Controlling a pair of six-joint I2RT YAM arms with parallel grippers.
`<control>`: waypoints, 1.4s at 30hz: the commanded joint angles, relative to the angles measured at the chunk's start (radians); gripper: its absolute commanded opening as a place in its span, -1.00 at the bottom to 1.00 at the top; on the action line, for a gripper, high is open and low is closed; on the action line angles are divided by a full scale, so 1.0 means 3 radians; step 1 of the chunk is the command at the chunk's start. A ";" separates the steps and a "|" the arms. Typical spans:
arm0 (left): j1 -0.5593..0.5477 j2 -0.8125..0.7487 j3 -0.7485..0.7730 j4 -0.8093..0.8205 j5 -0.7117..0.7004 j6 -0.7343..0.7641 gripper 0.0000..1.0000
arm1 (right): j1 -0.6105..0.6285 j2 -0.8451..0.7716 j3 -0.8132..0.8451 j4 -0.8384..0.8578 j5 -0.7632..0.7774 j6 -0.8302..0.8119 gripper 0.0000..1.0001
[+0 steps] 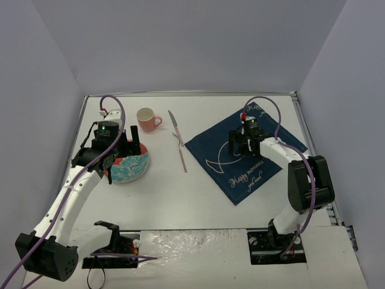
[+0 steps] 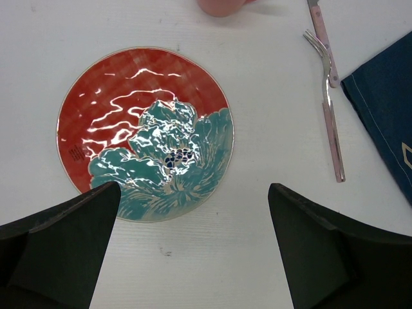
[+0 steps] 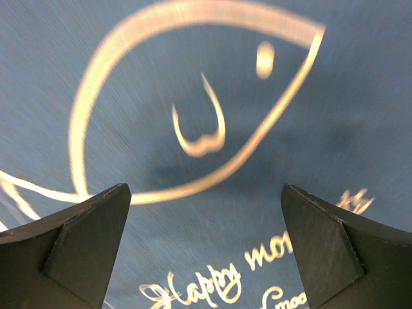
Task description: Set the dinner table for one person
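The white dinner table [image 1: 180, 198] holds a red and teal flower-pattern plate [image 1: 128, 167] at the left. My left gripper [image 1: 133, 147] hovers above the plate, open and empty. In the left wrist view the plate [image 2: 145, 132] lies ahead of the gripper [image 2: 193, 193]. A pink cup [image 1: 146, 119], a knife [image 1: 173, 124] and a fork [image 1: 181, 152] lie to the plate's right. My right gripper [image 1: 236, 144] is open and empty just above a navy fish-print cloth [image 1: 240, 153], which fills the right wrist view [image 3: 206, 96] around the gripper [image 3: 206, 190].
Grey walls enclose the table on three sides. The fork [image 2: 329, 109] and knife [image 2: 320, 32] lie between the plate and the cloth's corner [image 2: 386, 96]. The cup [image 2: 222, 5] sits just beyond the plate. Both arm bases stand at the near edge.
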 commanded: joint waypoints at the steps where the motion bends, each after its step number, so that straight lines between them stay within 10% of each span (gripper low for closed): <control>1: 0.0032 -0.0068 0.0032 0.0173 0.0012 -0.0023 0.94 | -0.0165 0.0044 0.0681 0.0064 0.0127 -0.0086 1.00; 22: 0.0043 -0.0096 0.0036 0.0163 -0.0025 -0.0008 0.94 | -0.0362 0.1729 0.1890 0.0111 -0.0167 -0.0958 1.00; 42: 0.0073 -0.0079 0.0031 0.0163 -0.0034 0.0008 0.94 | -0.0480 0.1988 0.2077 -0.0039 -0.0366 -0.1552 1.00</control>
